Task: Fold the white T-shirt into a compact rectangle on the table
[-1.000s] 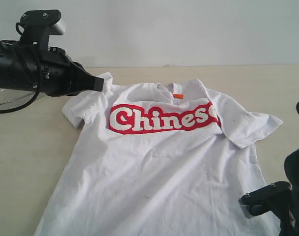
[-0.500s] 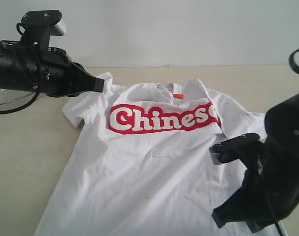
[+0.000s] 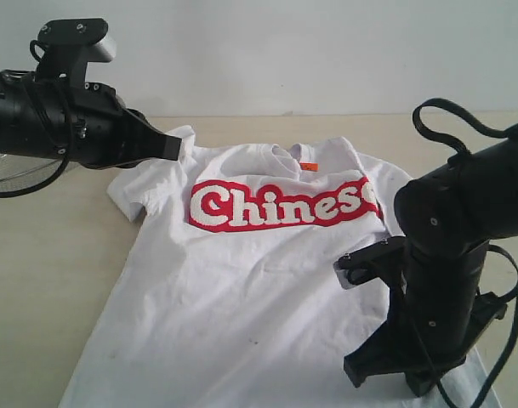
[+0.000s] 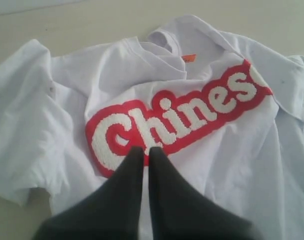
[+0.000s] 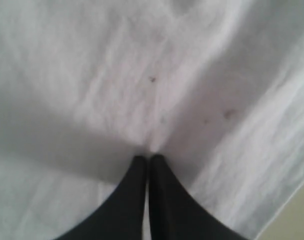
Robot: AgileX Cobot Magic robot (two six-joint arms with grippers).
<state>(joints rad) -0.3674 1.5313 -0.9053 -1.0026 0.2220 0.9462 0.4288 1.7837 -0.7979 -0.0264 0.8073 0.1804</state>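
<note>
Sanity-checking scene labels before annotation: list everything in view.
white T-shirt: 1, white, spread front-up on the table
lettering: 1, red-outlined white, across chest
neck tag: 1, orange, inside collar
table: 1, pale beige, under the shirt
wire basket: 1, metallic, behind left arm, mostly hidden
wall: 1, pale, behind table
left gripper: 1, black, shut, near shirt's shoulder
right gripper: 1, black, shut, over plain shirt fabric

left claw shut, arm horiz; right claw shut, pointing down.
</note>
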